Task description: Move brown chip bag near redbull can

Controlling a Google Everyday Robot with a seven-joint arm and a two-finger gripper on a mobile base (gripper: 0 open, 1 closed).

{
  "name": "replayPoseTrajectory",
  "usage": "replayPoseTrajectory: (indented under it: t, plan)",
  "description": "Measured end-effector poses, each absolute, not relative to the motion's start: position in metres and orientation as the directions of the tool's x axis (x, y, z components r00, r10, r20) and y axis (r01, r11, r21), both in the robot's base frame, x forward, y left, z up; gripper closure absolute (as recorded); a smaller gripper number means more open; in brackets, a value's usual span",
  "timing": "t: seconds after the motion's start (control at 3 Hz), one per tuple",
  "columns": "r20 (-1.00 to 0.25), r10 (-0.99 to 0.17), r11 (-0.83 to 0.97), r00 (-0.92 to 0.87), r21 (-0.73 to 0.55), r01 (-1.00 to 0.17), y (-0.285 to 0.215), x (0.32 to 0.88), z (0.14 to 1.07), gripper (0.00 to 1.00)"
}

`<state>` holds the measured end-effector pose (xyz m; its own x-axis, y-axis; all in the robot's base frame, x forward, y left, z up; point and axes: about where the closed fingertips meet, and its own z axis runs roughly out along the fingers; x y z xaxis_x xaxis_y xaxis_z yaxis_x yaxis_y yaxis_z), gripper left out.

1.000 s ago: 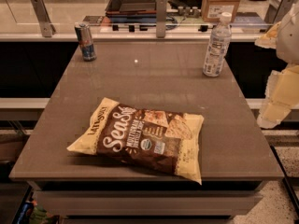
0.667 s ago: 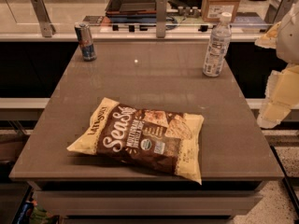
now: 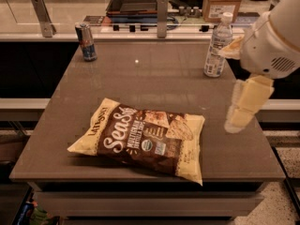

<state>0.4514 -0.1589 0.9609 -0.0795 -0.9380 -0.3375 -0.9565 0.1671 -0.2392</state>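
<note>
The brown chip bag [image 3: 140,139] lies flat at the front middle of the grey table [image 3: 154,78]; its middle is dark brown with white lettering and its ends are pale yellow. The redbull can [image 3: 86,42] stands upright at the table's far left corner, well apart from the bag. My gripper [image 3: 240,110] hangs from the white arm at the right. It is above the table's right edge, to the right of the bag and not touching it. It holds nothing that I can see.
A clear plastic bottle [image 3: 217,46] with a white cap stands at the far right of the table, just behind my arm. Behind the table runs a counter with a dark tray [image 3: 136,1], a cardboard box [image 3: 225,1] and metal posts [image 3: 162,15].
My arm and gripper have moved left, from beside the table to over its right edge. The bag, can and bottle have not moved.
</note>
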Motion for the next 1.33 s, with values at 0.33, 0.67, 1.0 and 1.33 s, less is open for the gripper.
replayPoseTrajectory:
  t: [0.33, 0.67, 1.0, 1.33]
  plan:
    - [-0.458, -0.886, 0.163, -0.076, -0.154, -0.974, -0.116, 0.451, 0.924, 0.00]
    - [-0.463, -0.878, 0.195, -0.123, -0.110, -0.975, -0.075, 0.442, 0.892, 0.00]
    - [-0.336, -0.928, 0.222, -0.160, -0.153, -0.963, -0.054, 0.435, 0.876, 0.00]
    - [-0.148, -0.977, 0.182, -0.155, -0.191, -0.965, -0.029, 0.423, 0.853, 0.00]
